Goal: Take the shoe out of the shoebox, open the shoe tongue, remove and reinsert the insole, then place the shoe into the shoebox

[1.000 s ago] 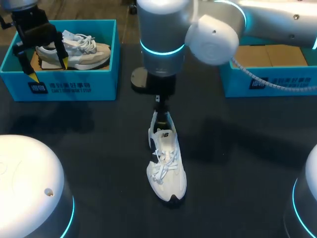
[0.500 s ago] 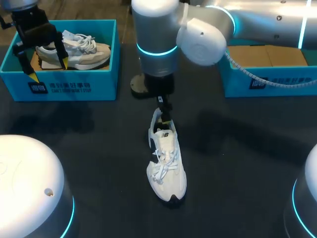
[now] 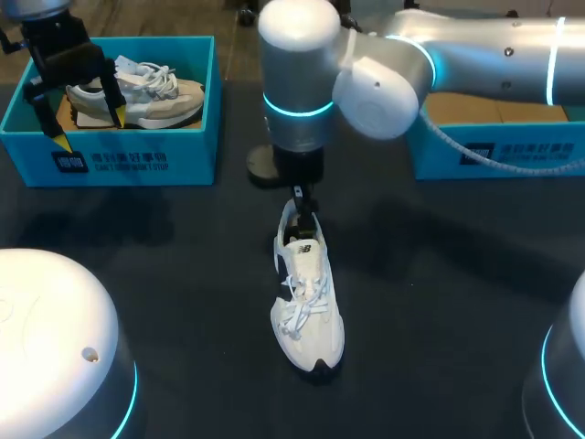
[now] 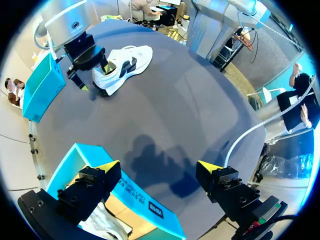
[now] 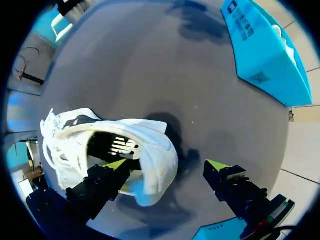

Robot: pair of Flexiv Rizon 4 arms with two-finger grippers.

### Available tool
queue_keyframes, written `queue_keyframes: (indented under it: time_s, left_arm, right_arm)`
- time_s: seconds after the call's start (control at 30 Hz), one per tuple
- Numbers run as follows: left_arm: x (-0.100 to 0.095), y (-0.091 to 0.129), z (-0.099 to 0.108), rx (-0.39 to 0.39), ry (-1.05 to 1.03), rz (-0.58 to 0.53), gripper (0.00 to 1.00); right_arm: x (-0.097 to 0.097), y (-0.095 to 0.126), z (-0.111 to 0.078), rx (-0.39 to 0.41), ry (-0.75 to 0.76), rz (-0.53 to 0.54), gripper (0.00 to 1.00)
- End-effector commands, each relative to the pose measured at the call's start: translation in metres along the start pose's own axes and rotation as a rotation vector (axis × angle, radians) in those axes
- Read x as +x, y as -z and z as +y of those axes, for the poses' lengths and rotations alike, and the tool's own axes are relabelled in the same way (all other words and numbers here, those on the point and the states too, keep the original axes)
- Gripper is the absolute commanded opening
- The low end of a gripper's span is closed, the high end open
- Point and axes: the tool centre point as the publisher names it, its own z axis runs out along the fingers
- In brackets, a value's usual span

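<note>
A white laced shoe point(image 3: 307, 306) lies in the middle of the dark table, toe toward the front edge. My right gripper point(image 3: 300, 208) hangs at its heel, open. In the right wrist view one finger point(image 5: 116, 167) is down inside the shoe's opening point(image 5: 112, 145) and the other finger point(image 5: 218, 166) stands outside, apart from the heel wall point(image 5: 162, 157). My left gripper point(image 3: 90, 128) is open over the front wall of the blue shoebox point(image 3: 137, 160) at the back left. In the left wrist view the left gripper point(image 4: 159, 166) holds nothing above that box rim point(image 4: 127, 187).
A second pale shoe point(image 3: 137, 91) lies in the back-left shoebox. Another blue box point(image 3: 498, 146) with a brown cardboard inside stands at the back right, under my right arm. Dark tabletop point(image 3: 457, 293) lies to both sides of the white shoe.
My right arm has shifted slightly to the right, with its gripper staying at the shoe's heel. The shoe and my left arm have not moved.
</note>
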Motion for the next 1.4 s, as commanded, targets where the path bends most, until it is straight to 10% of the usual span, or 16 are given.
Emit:
queue_keyframes:
  time_s: [0.03,0.33,0.47,0.9,1.4]
  left_arm:
    - [0.000,0.001,0.001,-0.001,-0.001,0.003,1.00]
    - [0.000,0.001,0.001,-0.001,-0.001,0.003,1.00]
    - [0.000,0.001,0.001,-0.001,-0.001,0.003,1.00]
    - [0.000,0.001,0.001,-0.001,-0.001,0.003,1.00]
    - [0.000,0.001,0.001,-0.001,-0.001,0.003,1.00]
  right_arm:
    - [-0.005,-0.012,-0.003,-0.018,-0.009,0.019,0.87]
    - [-0.006,-0.022,-0.001,-0.036,-0.032,0.038,0.75]
    - [-0.006,-0.022,0.004,-0.032,-0.050,0.042,0.00]
    - [-0.005,0.006,0.008,-0.009,-0.073,0.029,0.00]
    - [-0.028,0.119,-0.063,0.071,-0.046,-0.024,0.00]
